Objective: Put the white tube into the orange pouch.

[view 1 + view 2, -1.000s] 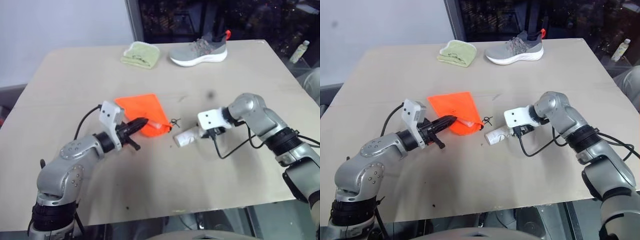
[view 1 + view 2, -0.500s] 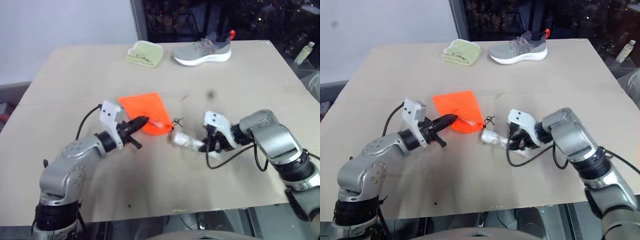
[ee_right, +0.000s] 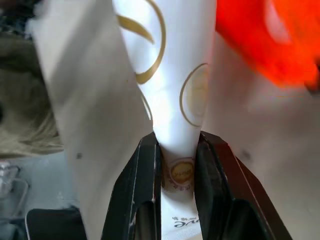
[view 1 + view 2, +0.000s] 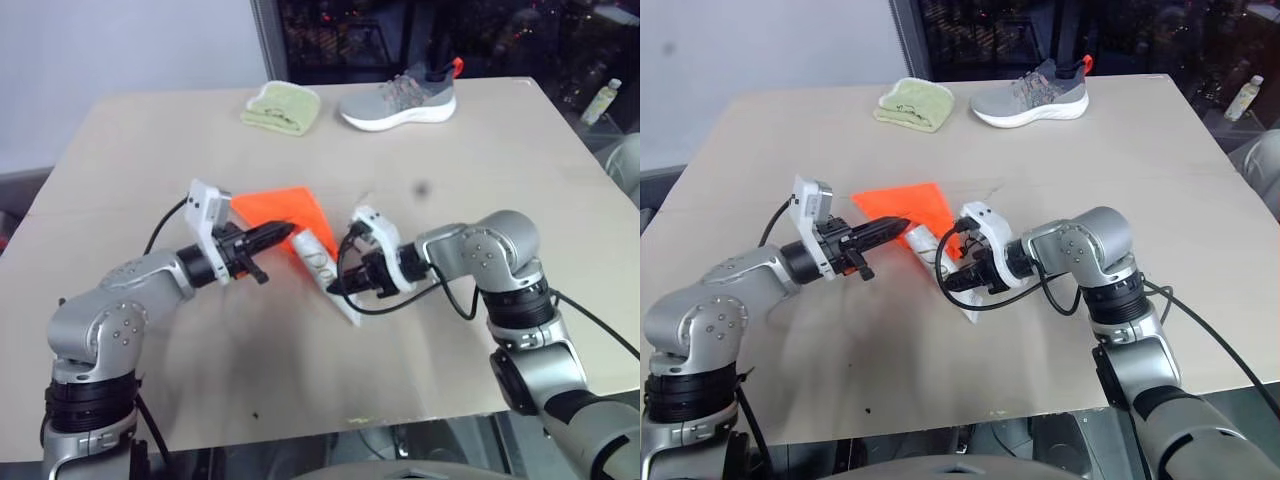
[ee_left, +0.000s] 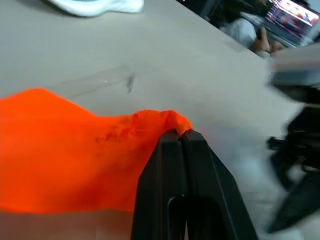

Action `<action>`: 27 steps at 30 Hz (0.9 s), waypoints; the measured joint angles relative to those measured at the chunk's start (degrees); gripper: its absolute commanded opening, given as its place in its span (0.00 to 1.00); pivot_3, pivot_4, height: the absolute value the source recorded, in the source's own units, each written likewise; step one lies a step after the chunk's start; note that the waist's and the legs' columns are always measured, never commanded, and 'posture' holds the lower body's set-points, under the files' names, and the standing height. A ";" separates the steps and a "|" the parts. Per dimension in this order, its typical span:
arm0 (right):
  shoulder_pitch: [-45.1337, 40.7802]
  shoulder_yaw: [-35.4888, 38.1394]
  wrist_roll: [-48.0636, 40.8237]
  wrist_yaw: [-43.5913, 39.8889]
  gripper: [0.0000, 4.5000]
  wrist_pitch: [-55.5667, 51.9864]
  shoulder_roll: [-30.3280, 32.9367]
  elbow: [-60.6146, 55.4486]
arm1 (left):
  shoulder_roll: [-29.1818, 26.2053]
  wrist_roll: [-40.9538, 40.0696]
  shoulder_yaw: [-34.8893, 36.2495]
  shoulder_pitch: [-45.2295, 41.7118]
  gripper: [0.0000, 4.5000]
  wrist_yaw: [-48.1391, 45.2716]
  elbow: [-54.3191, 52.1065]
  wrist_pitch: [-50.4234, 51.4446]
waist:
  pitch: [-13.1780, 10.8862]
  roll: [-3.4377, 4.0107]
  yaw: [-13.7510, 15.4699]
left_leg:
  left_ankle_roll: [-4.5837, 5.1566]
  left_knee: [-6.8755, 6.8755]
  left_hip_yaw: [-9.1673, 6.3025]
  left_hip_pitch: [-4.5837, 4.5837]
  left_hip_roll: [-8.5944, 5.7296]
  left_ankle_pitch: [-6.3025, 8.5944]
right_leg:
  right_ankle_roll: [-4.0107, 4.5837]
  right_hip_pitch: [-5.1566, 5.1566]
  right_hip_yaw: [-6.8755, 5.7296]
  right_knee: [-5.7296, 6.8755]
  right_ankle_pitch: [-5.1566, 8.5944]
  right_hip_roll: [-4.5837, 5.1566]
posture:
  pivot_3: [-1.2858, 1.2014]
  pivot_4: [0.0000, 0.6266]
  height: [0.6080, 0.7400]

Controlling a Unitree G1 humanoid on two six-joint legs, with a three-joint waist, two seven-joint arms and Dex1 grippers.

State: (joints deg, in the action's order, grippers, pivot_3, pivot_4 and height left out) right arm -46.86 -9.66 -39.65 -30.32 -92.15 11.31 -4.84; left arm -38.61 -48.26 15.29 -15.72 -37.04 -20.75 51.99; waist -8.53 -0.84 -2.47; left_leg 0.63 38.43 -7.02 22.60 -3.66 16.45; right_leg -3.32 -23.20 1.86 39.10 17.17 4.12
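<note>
The orange pouch lies flat near the table's middle. My left gripper is shut on its near edge, and the left wrist view shows the shut fingers pinching a raised fold of the orange pouch. The white tube slants just right of that edge, held off the table. My right gripper is shut on it. In the right wrist view the white tube with gold rings sits between the two fingers, and the orange pouch is beside its far end.
At the table's far edge lie a folded light-green cloth and a grey shoe. A small pale bottle stands beyond the table's right side. Bare tabletop lies left and right of the arms.
My right gripper has swung left with the white tube and rolled over, bringing the tube up to the pouch's near edge. The left gripper keeps its hold on the pouch.
</note>
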 measured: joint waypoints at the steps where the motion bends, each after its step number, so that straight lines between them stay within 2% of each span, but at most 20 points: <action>1: -0.09 -0.14 -2.65 1.79 0.20 0.00 1.00 0.18 | -0.66 0.12 -0.12 -0.01 0.00 -0.88 0.26 -0.14 | 0.00 0.00 -0.03 | 0.00 0.00 -0.02 0.00 0.00 0.00 | 0.00 0.00 0.00 0.00 0.00 -0.01 | 0.52 0.24 1.00; 7: -1.07 -1.00 -15.83 10.82 0.20 0.01 6.29 1.85 | -2.50 2.23 -0.90 0.00 0.00 -4.18 1.87 -2.47 | 0.00 0.00 0.02 | 0.01 0.01 -0.05 0.00 0.00 0.00 | 0.00 0.05 -0.03 -0.02 0.00 0.00 | 0.52 0.24 1.00; 11: -3.37 -4.42 -20.16 14.38 0.20 -0.02 8.00 4.02 | -2.50 3.80 -2.26 0.42 0.00 -5.41 1.81 -4.04 | -0.01 0.01 0.00 | 0.01 0.00 -0.06 0.00 0.01 0.00 | 0.00 0.04 -0.04 -0.02 0.00 -0.02 | 0.52 0.24 1.00; 19: -9.40 -10.65 -22.37 17.31 0.20 -0.03 7.45 11.83 | -2.83 5.25 -2.26 2.27 0.00 -6.56 1.47 -6.11 | -0.02 0.02 -0.09 | 0.01 -0.01 -0.05 0.01 0.02 0.00 | 0.00 0.03 -0.02 -0.01 0.00 -0.04 | 0.52 0.24 1.00; 27: -13.50 -7.34 -23.37 17.89 0.20 -0.03 5.10 19.92 | -4.20 6.52 -2.22 6.92 0.00 -7.85 -1.27 -8.78 | -0.03 0.04 -0.16 | 0.01 -0.03 -0.04 0.18 0.02 0.00 | 0.00 -0.14 0.02 -0.01 0.00 -0.04 | 0.52 0.24 1.00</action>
State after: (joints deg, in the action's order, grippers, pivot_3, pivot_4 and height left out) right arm -60.36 -17.00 -63.01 -12.43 -92.18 16.41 15.07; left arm -42.81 -41.75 13.06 -8.79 -44.89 -22.02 43.21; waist -8.56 -0.80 -2.63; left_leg 0.64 38.39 -7.05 22.78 -3.64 16.45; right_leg -3.32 -23.35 1.88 39.09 17.17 4.08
